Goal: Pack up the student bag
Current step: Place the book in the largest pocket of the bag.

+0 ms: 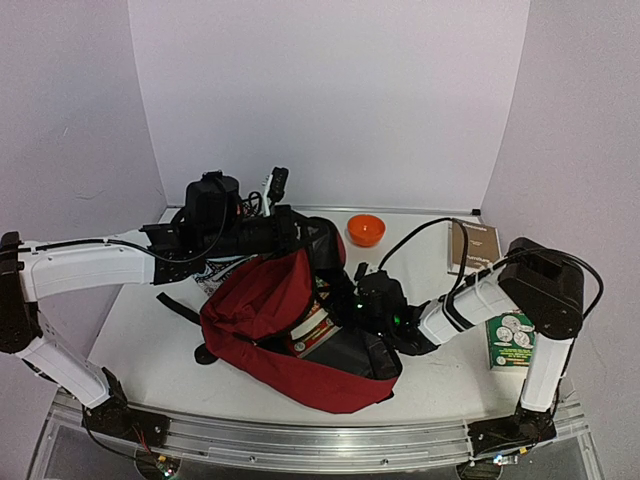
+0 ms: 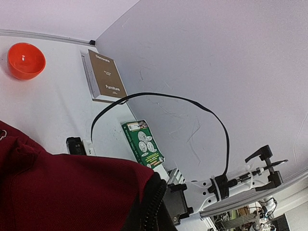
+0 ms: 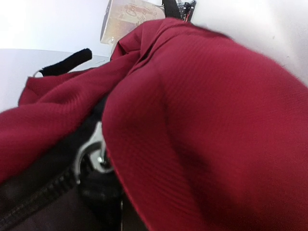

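Top external view: dark red bag (image 1: 260,300) sits mid-counter (image 1: 150,330), lying on its side and slumped, mouth facing right, grey lining showing. A flat thing with a red and white label (image 1: 312,325) sits inside the mouth; can't read it. Black strap (image 1: 178,307) trails out to the left on the counter.

Left arm comes in from the left, and the left hand (image 1: 300,238) is at the bag's far rim, closed and pinching the rim fabric, with that edge held up off the counter. Left wrist view: red fabric and black zip (image 2: 153,202) fill the near bottom; own fingers not visible.

Right arm comes in from the right, with the right hand (image 1: 362,300) at the bag's mouth on the right side, touching or just over the rim. Right wrist view is mostly red fabric, plus a black zip line (image 3: 33,197) and a metal ring (image 3: 94,154). Fingers are hidden, so I cannot tell whether the hand is open or closed, or whether it holds anything.

Orange bowl (image 1: 365,229) is just beyond the bag, at the far edge. Brown book (image 1: 474,245) is far right, lying flat. Green box (image 1: 512,340) lies flat, near right, beside the right arm's base and well apart from the bag.
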